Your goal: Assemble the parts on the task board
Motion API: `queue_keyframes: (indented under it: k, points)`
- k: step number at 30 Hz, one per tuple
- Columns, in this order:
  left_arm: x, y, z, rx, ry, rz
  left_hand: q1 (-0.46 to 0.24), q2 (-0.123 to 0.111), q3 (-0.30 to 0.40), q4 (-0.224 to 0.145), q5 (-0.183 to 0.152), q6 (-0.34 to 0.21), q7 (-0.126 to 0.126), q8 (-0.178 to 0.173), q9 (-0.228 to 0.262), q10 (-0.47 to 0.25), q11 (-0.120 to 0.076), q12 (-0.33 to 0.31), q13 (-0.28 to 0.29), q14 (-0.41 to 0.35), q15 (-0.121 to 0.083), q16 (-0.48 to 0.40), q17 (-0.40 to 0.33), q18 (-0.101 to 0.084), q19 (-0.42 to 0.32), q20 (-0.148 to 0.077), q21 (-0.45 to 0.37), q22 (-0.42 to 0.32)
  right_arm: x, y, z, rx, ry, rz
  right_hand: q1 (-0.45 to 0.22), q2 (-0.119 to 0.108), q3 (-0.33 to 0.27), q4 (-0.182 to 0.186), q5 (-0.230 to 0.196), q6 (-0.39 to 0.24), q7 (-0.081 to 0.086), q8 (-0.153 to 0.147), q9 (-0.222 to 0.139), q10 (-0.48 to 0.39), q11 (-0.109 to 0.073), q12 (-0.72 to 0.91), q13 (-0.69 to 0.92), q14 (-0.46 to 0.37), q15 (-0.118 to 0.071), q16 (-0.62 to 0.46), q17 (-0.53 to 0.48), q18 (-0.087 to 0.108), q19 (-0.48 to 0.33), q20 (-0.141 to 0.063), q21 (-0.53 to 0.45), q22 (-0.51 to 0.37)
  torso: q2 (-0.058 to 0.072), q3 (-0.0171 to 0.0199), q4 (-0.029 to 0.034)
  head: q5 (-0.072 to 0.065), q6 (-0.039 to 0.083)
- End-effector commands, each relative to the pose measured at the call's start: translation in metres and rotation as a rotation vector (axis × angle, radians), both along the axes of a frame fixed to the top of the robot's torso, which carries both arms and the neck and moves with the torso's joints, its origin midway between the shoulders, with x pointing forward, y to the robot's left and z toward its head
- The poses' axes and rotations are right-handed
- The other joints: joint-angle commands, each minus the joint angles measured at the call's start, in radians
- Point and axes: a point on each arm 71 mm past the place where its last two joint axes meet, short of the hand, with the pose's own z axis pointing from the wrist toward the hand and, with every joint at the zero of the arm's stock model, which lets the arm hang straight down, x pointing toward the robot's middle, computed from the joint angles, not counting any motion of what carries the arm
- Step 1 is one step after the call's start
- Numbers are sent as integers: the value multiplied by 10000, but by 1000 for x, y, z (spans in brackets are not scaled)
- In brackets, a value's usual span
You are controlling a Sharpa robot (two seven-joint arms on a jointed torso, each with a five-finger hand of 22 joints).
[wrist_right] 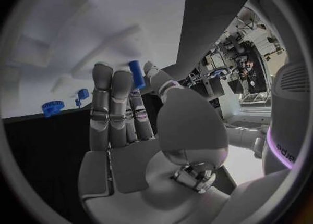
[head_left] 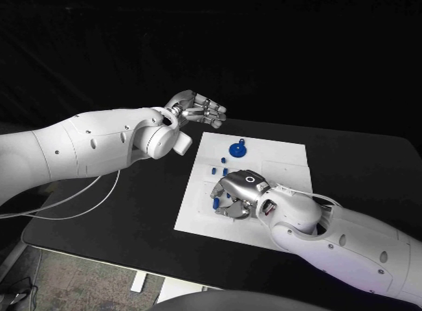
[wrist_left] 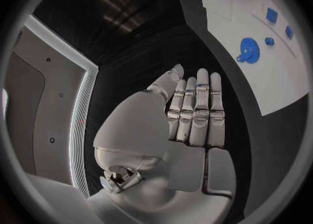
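Your board (head_left: 267, 155) sits mid-table (head_left: 127, 214). A blue gear (head_left: 237, 149) lies near its far edge, small pegs (head_left: 214, 170) just toward the robot from it. Your right hand (head_left: 237, 196) is over the board's middle, pinching a blue peg (wrist_right: 135, 74) at its fingertips (wrist_right: 146, 70). Your left hand (head_left: 200, 111) hangs off the board's far left corner, fingers (wrist_left: 199, 104) straight and together, holding nothing.
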Motion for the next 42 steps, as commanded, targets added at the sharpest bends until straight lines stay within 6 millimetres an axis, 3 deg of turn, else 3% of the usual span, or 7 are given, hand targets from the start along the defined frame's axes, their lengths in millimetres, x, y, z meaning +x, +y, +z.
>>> queue_keyframes:
  k: [1,20,28,30,33,36,42]
  points:
    - [-1,-2,1,-104,8,-145,-59,-7,-21,57,14,-83,10,-36,-7,-54,7,-47,-8,-69,9,-28,-5,-32,37,18,18,-9,-1,1,1,196,1,108,108,14,-16,-5,67,-59,-9,-39,-15,-37,-29,-63,-9,-31,41,32,-20,89,442,68,11,-24,3,5,4,-4,-17]
    - [0,5,1,-91,2,-23,-71,-11,-31,73,9,-89,9,-36,-7,-56,5,-44,-7,-71,11,-28,-4,-32,41,23,16,-48,11,-43,39,3015,447,-1214,109,5,-1396,750,278,-330,133,-35,-11,522,-184,-50,-3,7,-74,108,-114,37,442,-32,329,-431,-34,10,-77,-467,146]
    - [-1,10,-5,-87,108,61,-108,-7,-38,110,3,-109,11,-41,-9,-11,-10,-42,-6,-30,-2,-24,5,-37,66,18,14,-95,38,-109,62,3278,2167,-3047,-115,452,-1348,1095,496,385,1,-2,29,3259,-924,510,338,61,-510,230,10,-278,482,-399,1037,-181,-142,27,-296,-963,251]
    - [-2,11,-6,-110,144,53,-109,0,-32,118,2,-128,15,-41,-9,35,-23,-41,-6,-5,-13,-22,10,-40,76,12,16,-108,45,-130,63,3241,2848,-3709,-165,628,-1250,1100,379,690,-240,-60,9,3428,-1217,3112,2393,113,-796,594,325,-577,544,-735,2387,394,-182,33,-351,-1091,262]
    - [-2,12,-9,-159,170,38,-108,33,-16,135,3,-134,8,-36,-8,235,-86,-40,-8,81,-53,-18,24,-62,81,-9,21,-115,49,-154,61,3224,3764,-4542,-629,423,-787,1602,438,765,-214,-20,78,1601,-1249,6521,6554,-112,-792,1112,997,-670,487,-756,3236,955,-234,45,-453,-1251,303]
    - [-3,13,-11,-199,193,18,-128,41,-10,158,-5,-152,5,-36,-8,332,-117,-51,-10,116,-70,-22,27,-92,86,-32,21,-126,49,-171,58,3146,4551,-5240,-653,303,-707,1934,655,862,-283,-33,170,1956,-1289,8889,9246,-69,-758,1879,2055,-666,540,-751,3725,1259,-279,98,-530,-1278,279]
    - [-4,13,-16,-247,273,-41,-198,52,-14,245,-27,-197,3,-39,-9,477,-164,-50,-9,177,-90,-22,37,-130,126,-58,11,-195,41,-192,48,2187,6096,-6608,-827,214,-1096,2619,692,819,-272,-16,444,2239,-1230,10214,11140,-63,-707,2476,3174,-634,545,-687,4116,1586,-333,149,-631,-1338,192]
